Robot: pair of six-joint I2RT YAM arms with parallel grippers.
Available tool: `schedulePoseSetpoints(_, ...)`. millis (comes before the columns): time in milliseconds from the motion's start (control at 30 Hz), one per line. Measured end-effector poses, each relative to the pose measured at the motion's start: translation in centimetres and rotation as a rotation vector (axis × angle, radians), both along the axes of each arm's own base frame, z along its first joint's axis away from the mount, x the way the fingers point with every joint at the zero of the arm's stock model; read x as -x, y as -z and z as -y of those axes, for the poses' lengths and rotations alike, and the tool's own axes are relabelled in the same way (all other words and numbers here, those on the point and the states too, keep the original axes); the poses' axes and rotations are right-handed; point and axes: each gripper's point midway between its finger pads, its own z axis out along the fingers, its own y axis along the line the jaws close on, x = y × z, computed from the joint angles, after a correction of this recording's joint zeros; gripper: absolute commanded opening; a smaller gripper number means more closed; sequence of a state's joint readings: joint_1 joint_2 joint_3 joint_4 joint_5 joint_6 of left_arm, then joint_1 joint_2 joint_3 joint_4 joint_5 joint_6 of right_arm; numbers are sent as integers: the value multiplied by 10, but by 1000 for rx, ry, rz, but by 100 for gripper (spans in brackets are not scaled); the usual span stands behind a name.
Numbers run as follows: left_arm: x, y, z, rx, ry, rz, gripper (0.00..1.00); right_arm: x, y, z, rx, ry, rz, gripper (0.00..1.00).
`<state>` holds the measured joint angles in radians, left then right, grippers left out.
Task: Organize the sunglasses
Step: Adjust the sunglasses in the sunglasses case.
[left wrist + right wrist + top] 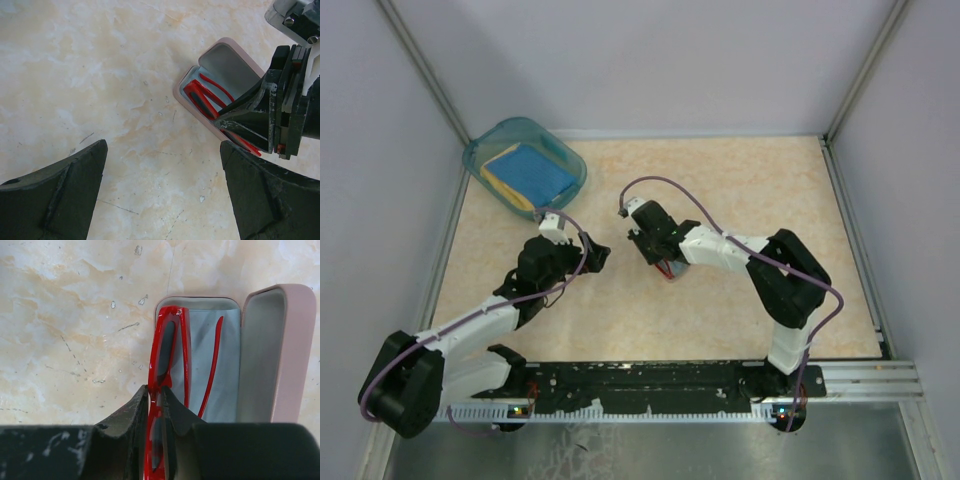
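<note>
The sunglasses (170, 345), with a thin red frame and dark lenses, stand on edge in the open pink case (277, 350). Its lid is raised on the right and its inside is pale blue. My right gripper (161, 397) is shut on the sunglasses at the bridge. In the left wrist view the sunglasses (202, 95) lie in the case (230, 62) with the right gripper (225, 120) on them. My left gripper (162, 190) is open and empty over bare table, just left of the case. From above, the left gripper (595, 257) faces the right gripper (655, 258).
A clear teal tub (570, 165) stands at the back left, holding a blue cloth (528, 170) on something yellow. Grey walls close the table on three sides. A black rail (650, 385) runs along the near edge.
</note>
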<state>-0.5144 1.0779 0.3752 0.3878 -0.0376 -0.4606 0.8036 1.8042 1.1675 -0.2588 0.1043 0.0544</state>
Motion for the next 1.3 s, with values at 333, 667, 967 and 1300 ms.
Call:
schedulePoseSetpoints(333, 0, 0, 0, 0, 0, 0, 100, -1, 0, 1, 1, 1, 1, 10)
schedulePoseSetpoints(667, 0, 0, 0, 3, -1, -1, 100, -2, -1, 2, 4, 6, 7, 8)
schedulePoseSetpoints(967, 0, 0, 0, 6, -2, -3, 100, -4, -3, 4, 3, 6, 13, 7)
schedulePoseSetpoints(1300, 0, 0, 0, 6, -2, -3, 100, 0, -4, 8, 1, 5, 12, 7)
